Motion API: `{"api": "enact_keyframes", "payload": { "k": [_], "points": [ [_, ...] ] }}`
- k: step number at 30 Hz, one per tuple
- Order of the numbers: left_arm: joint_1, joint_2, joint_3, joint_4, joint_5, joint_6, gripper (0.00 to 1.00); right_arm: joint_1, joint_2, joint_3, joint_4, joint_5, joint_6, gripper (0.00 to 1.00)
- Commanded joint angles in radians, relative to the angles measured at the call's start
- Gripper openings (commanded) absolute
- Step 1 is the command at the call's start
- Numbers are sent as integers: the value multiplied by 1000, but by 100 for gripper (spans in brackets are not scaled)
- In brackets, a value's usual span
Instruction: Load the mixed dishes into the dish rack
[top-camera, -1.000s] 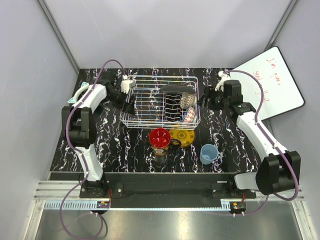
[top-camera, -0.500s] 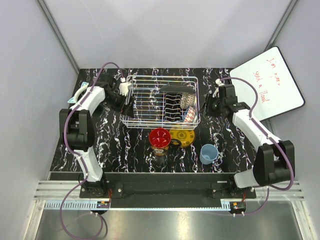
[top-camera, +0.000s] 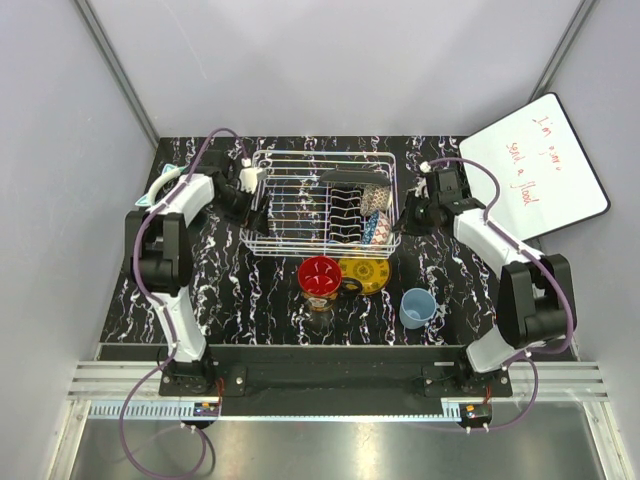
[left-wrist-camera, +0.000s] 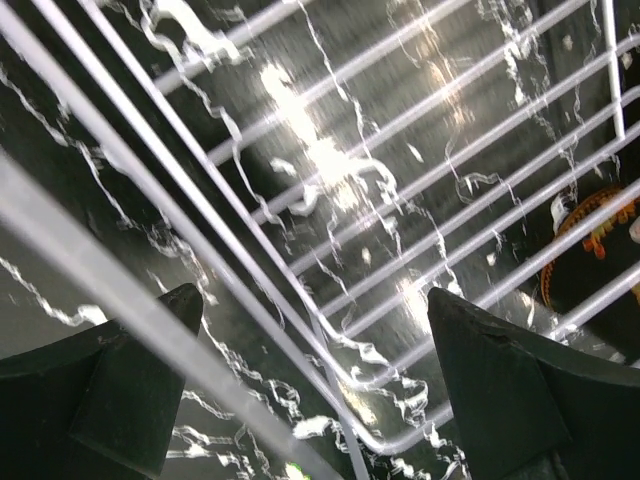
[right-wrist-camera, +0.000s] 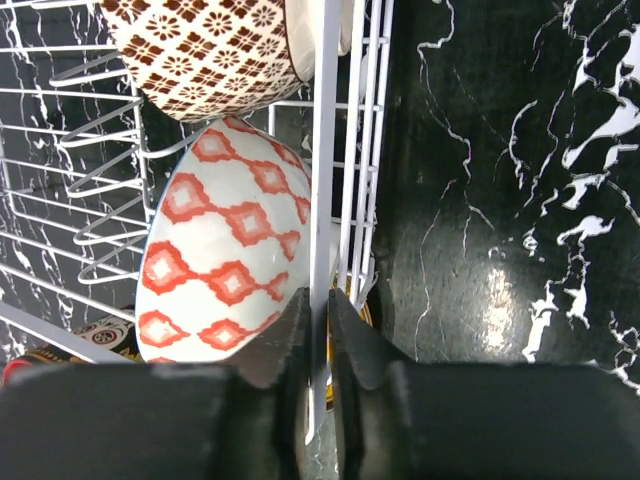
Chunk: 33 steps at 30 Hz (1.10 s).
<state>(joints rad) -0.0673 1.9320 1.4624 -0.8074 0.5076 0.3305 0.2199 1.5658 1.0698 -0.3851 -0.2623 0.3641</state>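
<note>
The white wire dish rack (top-camera: 300, 200) stands at the table's back middle. It holds the square dark plate (top-camera: 347, 205) upright, the brown-mesh bowl (top-camera: 376, 198) and a patterned bowl (top-camera: 372, 230). In the right wrist view that bowl (right-wrist-camera: 225, 250) shows white with red diamonds, below the brown-mesh bowl (right-wrist-camera: 210, 50). My right gripper (right-wrist-camera: 318, 310) is shut on the rack's right rim wire (right-wrist-camera: 322, 150). My left gripper (left-wrist-camera: 310, 400) is open, with the rack's left rim wire (left-wrist-camera: 150, 330) between its jaws. The red mug (top-camera: 320, 273), yellow plate (top-camera: 366, 273) and light-blue cup (top-camera: 417, 306) stand in front of the rack.
A whiteboard (top-camera: 535, 165) with red writing leans at the back right, close behind my right arm. Teal headphones (top-camera: 158, 187) lie at the table's left edge beside my left arm. Grey walls enclose the table on three sides.
My right gripper has come down onto the rack's right rim and closed on it. My left gripper has edged onto the rack's left rim.
</note>
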Motion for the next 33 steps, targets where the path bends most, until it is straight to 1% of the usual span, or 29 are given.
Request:
{"api": "enact_keyframes", "payload": {
  "k": [1,6,7,15,20,25,26,29,30,32,33],
  "points": [
    [-9,64,123,53,12,-42,98,4,48,65,2,73,-4,7],
    [-23,162,264,53,23,-68,99,6,91,152,2,113,-24,2],
    [-28,177,286,53,26,-71,99,6,100,163,0,121,-30,0],
    [-66,283,469,51,34,-111,99,-8,152,229,-3,169,-45,0],
    [-80,355,579,34,48,-133,99,-19,142,226,-8,212,-44,0],
    [-109,401,647,22,68,-151,99,-51,128,222,-12,239,-53,0],
    [-121,401,654,20,68,-151,99,-56,131,226,-14,238,-54,2],
    [-129,387,638,14,66,-150,99,-68,154,262,-20,213,-53,11],
    [-128,371,632,11,59,-148,99,-70,164,271,-20,207,-51,18],
    [-112,349,601,10,49,-131,99,-67,169,294,-23,174,-44,24],
    [-103,322,589,5,45,-127,99,-68,165,298,-23,164,-40,29]
  ]
}}
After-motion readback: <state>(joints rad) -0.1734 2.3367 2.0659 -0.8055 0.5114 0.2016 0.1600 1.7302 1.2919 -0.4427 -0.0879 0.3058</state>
